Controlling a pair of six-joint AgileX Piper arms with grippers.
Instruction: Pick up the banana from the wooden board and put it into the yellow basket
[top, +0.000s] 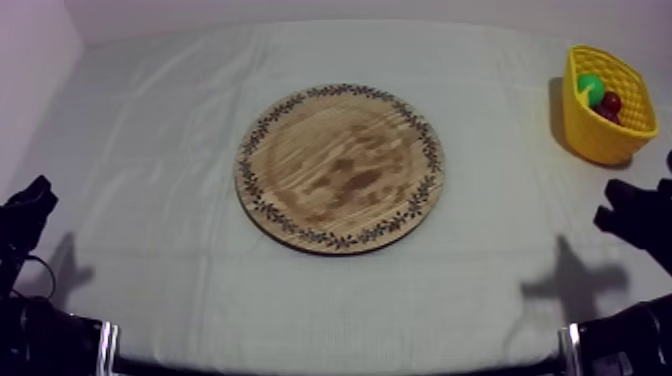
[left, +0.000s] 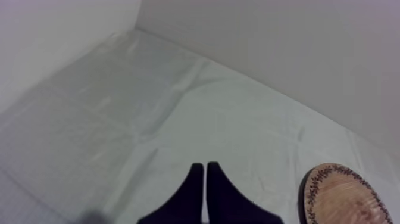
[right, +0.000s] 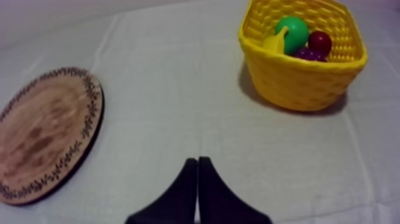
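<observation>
While left hand (left: 205, 168) and right hand (right: 197, 161) sit narrow, holding nothing, the banana (right: 274, 43) lies in the yellow basket (right: 297, 83) with grapes (right: 306, 55), green fruit (right: 293, 31) and small red fruit (right: 320, 42).

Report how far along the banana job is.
Done, it seems: the wooden board lies bare, and a yellow banana end shows in the yellow basket beside a green fruit, a small red fruit and grapes. In hand: nothing; the left gripper and right gripper are shut on nothing. Left: apparently nothing.
</observation>
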